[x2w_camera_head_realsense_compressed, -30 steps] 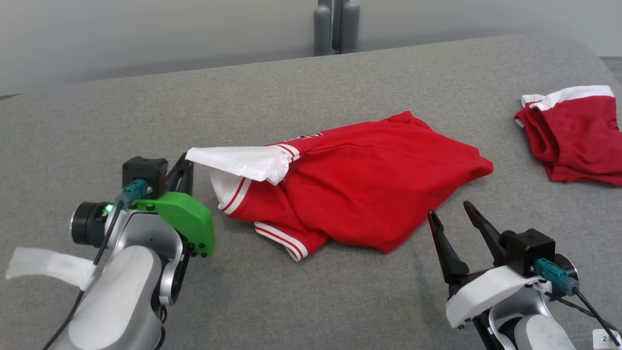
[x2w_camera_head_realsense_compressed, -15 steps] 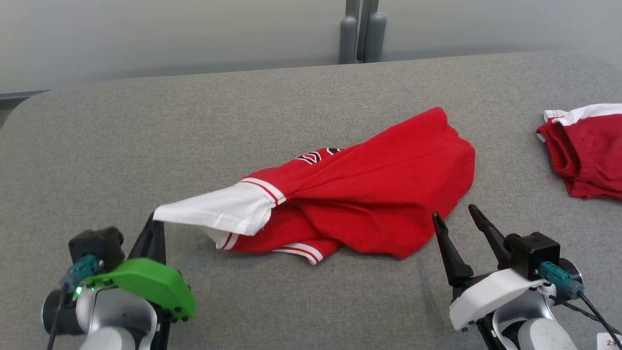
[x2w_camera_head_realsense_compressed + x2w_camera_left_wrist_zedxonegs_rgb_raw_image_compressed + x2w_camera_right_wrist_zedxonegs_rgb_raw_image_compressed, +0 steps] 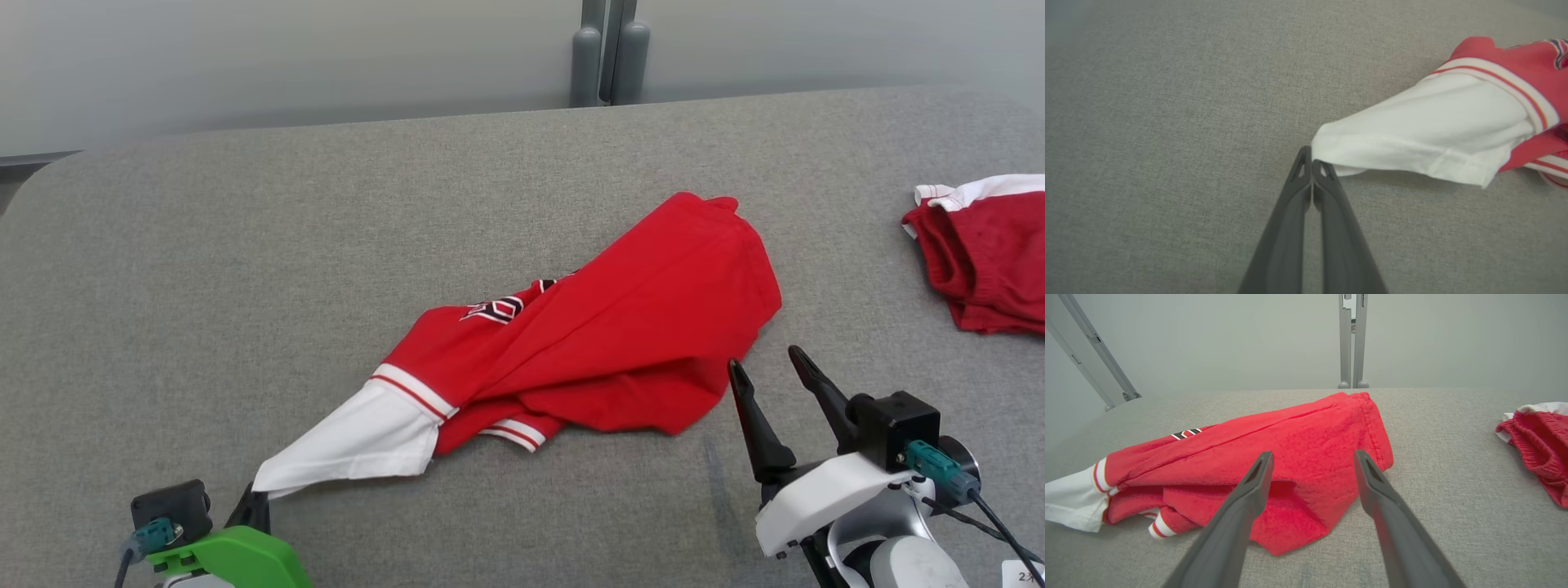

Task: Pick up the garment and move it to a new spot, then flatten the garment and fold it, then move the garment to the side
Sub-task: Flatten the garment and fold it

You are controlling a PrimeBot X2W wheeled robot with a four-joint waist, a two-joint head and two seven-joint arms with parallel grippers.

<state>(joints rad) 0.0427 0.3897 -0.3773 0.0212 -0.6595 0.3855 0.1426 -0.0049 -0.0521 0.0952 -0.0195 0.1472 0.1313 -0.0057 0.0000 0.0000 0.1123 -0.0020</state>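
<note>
The garment [image 3: 604,327] is a red shirt with white, red-striped sleeves, lying crumpled and stretched across the middle of the grey surface. My left gripper [image 3: 255,494] sits at the lower left, shut on the corner of the white sleeve [image 3: 359,437]. In the left wrist view the closed fingertips [image 3: 1311,163] pinch the sleeve's edge [image 3: 1425,134]. My right gripper [image 3: 763,367] stands open at the lower right, just beside the shirt's near right edge, with nothing between its fingers. In the right wrist view the red cloth [image 3: 1306,445] lies just beyond the spread fingers [image 3: 1257,473].
Another red garment with a white band [image 3: 984,245] lies folded at the far right. Grey metal posts [image 3: 608,49] stand behind the padded surface's far edge [image 3: 326,122]. Bare grey cloth stretches to the left.
My left gripper has pulled back toward me and to the left, dragging the sleeve and shirt along the surface and stretching it out. The head camera shifted at first. The right gripper has stayed put.
</note>
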